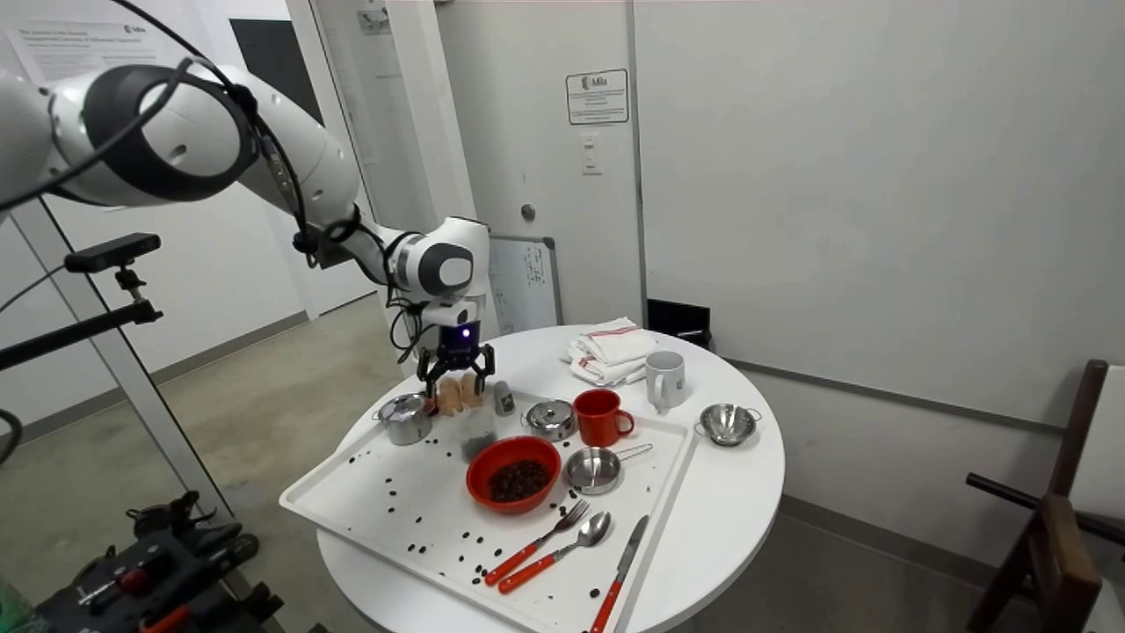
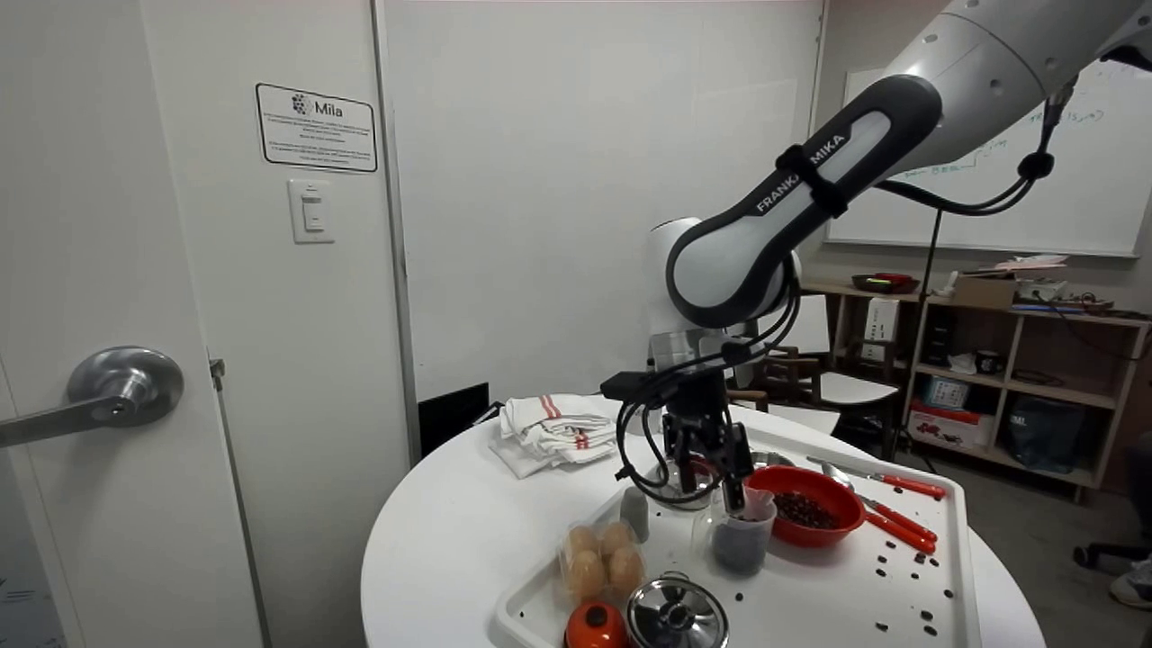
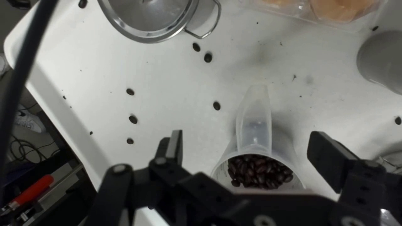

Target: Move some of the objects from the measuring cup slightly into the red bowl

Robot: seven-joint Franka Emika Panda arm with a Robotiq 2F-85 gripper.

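Evidently pre-grasp, as I judged it from afar: the gripper [image 3: 247, 146] hung over the white tray [image 1: 347, 501] w/ its jaws spread wide & nothing held. In the wrist view a finger [image 3: 327, 158] stood to either side of the measuring cup [image 2: 740, 540]; fingertip height rel. to its rim I couldn't tell. The cup stood upright on the tray, part-filled w/ dark beans [image 3: 260, 171], its handle [image 3: 255, 125] pointing away from the gripper. The red bowl [image 1: 492, 459], w/ a bean heap [image 1: 518, 482] inside, sat just beside it in both exterior views; contact betw. the two was unclear.

Done well, in my judgement, the step called for (a) centring the cup before closing, as it seemed nearer the finger at the right of the wrist view; (b) descending straight & squeezing lightly, b/c the translucent wall looked like thin plastic; (c) lifting until the cup's lip cleared the bowl's rim, then shifting over its middle; (d) tilting slowly & only slightly, since just some beans were wanted & they'd prob. slide out in a rush; (e) levelling off early. Loose beans [image 3: 133, 119] dotted the tray, & a hasty tip would likely have added more.
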